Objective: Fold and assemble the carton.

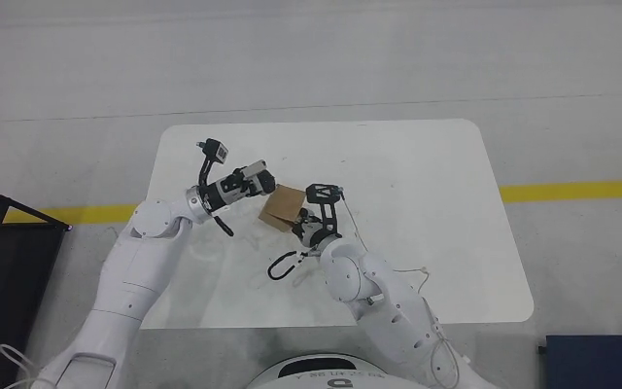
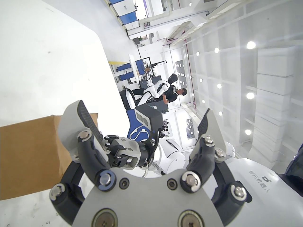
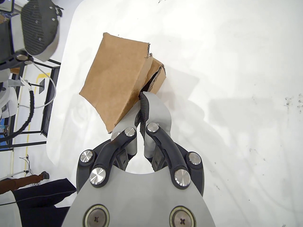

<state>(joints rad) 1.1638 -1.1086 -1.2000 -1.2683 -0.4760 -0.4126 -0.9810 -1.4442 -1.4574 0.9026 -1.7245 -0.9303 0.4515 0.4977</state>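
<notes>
On the white table [image 1: 408, 194], left of its middle, is the brown carton [image 1: 282, 205], between the two arms. It is only partly formed: one broad panel stands tilted, and a side flap gapes loose at the corner beside it. The right claw [image 3: 142, 96] is clenched on the carton's near edge, just by that gaping corner, pinning it. The left claw [image 2: 144, 109] is released, its fingers spread wide, with one finger [image 2: 78, 119] right against the carton's left side; whether it presses on the board I cannot tell. I judge the step in hand to be squaring up the walls. The next move likely calls for the left claw to push or pinch the loose panel inward while the right one holds firm, without crushing the board.
</notes>
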